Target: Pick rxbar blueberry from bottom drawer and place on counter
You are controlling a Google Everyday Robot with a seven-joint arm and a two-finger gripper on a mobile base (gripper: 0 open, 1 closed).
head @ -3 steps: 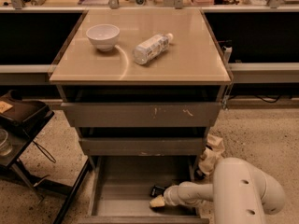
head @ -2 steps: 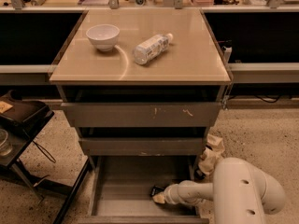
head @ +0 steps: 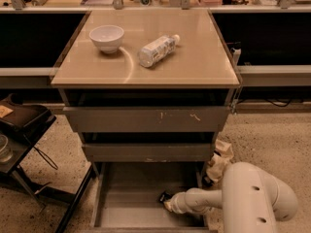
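- Task status: the bottom drawer (head: 127, 205) is pulled open. The two drawers above it, upper (head: 146, 119) and middle (head: 148, 152), are shut.
- Gripper position: the gripper (head: 168, 204) is low inside the bottom drawer, on its right half, with the white arm (head: 252, 198) reaching in from the right.
- Gripper state: it cannot be determined whether the gripper is open, closed, or already holding the bar.
- Object location: the rxbar blueberry (head: 164, 197) shows as a small dark shape on the drawer floor, at the gripper tip. It appears to touch the gripper.
- Object orientation: only part of the bar shows past the gripper. Its long axis and the way it points cannot be determined.
- Completed: drawer opened; gripper brought to the bar.
- Remaining, by judgement: confirm the grasp, lift the bar clear of the drawer walls, carry it up, and set it on the counter (head: 199, 62).
- Counter contents: a white bowl (head: 107, 37) and a plastic bottle (head: 156, 50) lying on its side occupy the rear left and centre. The front and right areas are free for placement.
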